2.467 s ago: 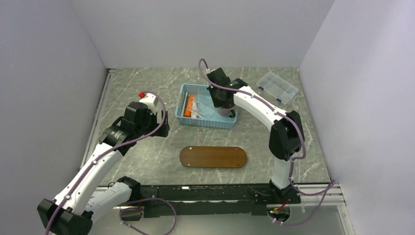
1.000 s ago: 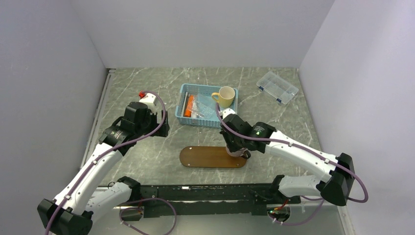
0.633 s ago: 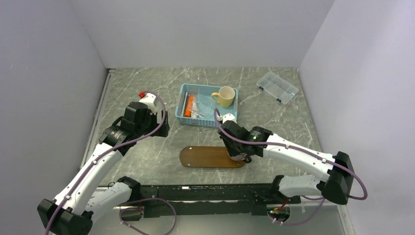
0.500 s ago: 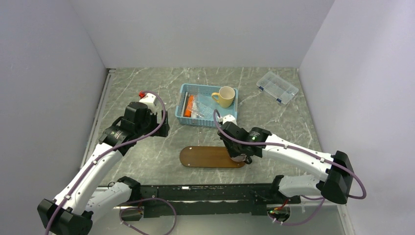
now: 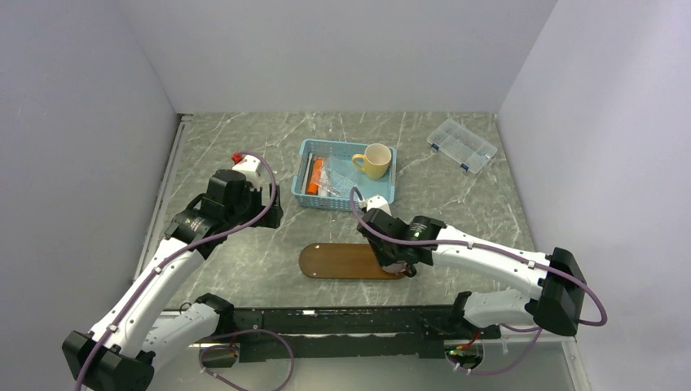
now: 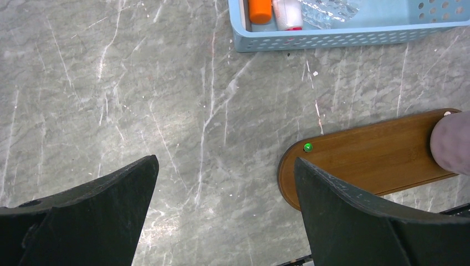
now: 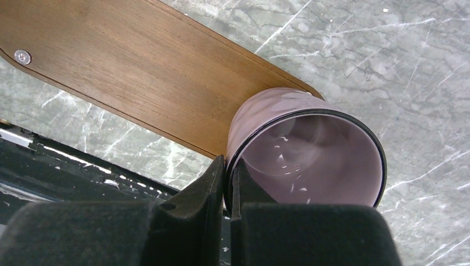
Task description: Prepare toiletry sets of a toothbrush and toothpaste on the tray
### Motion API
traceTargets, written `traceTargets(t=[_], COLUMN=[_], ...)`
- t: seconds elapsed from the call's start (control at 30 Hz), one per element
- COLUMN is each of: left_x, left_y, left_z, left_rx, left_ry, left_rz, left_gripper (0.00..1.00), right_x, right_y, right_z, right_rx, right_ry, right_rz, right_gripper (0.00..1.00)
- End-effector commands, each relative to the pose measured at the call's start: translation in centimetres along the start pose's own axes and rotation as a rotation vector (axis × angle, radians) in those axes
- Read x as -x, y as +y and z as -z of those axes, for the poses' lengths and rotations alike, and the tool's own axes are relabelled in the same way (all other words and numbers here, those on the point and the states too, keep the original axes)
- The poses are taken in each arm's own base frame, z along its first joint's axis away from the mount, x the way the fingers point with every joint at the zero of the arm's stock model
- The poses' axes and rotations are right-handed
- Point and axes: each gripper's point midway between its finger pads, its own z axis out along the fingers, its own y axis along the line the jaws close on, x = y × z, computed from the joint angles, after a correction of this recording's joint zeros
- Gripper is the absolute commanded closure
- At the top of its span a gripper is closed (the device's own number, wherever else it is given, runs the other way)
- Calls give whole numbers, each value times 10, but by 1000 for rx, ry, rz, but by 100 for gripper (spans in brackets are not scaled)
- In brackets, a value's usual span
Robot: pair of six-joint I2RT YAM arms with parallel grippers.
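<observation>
The dark wooden tray (image 5: 342, 261) lies on the marble table (image 5: 456, 195) nearest the arm bases. At its right end the right jaws are clamped on the rim of a mauve cup (image 7: 310, 155). Farther left, the left jaws hang wide apart above the table. Beyond, a blue basket (image 5: 342, 204) holds 1 orange toothpaste tube (image 5: 317, 174) and a yellow mug (image 5: 377, 160); a clear compartment box (image 5: 461, 145) sits farthest right.

Dark brown oval wooden tray (image 5: 342, 261): from above, its right end lies hidden from us under the right gripper (image 5: 397, 262); the left wrist view cuts that end off.
Mauve round cup (image 7: 302, 149): we cannot see its base, nor whether it touches the tray.
Blue slatted plastic basket (image 6: 332, 37): cropped by the left wrist view's top edge; from above we can tell its contents apart.
</observation>
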Motion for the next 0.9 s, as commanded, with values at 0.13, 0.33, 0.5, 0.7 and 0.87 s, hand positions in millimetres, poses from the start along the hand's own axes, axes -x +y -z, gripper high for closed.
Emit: traceTargets(t=[0.13,0.33,0.5,0.7,0.87], left_x=[5,5,5,5,5], left_y=[-1,-1,0,0,0], left_z=[0,0,0,-1,-1], left_rx=[-10,-10,-9,-8,-6], left_ry=[-21,-22,-22,-21,-19], left_rz=[-13,-14,-14,-14,-15], left_gripper=[1,1,1,1,1], right_x=[13,10,5,0,0], right_y=[4,3,2,0,3], right_z=[2,2,1,1,-1], right_rx=[-10,-20,-24,-27,-18], right_ry=[-60,-57,-49,-48,-53], right_rz=[-19,-24,-31,-42,-49], right_gripper=[100,100,100,100,100])
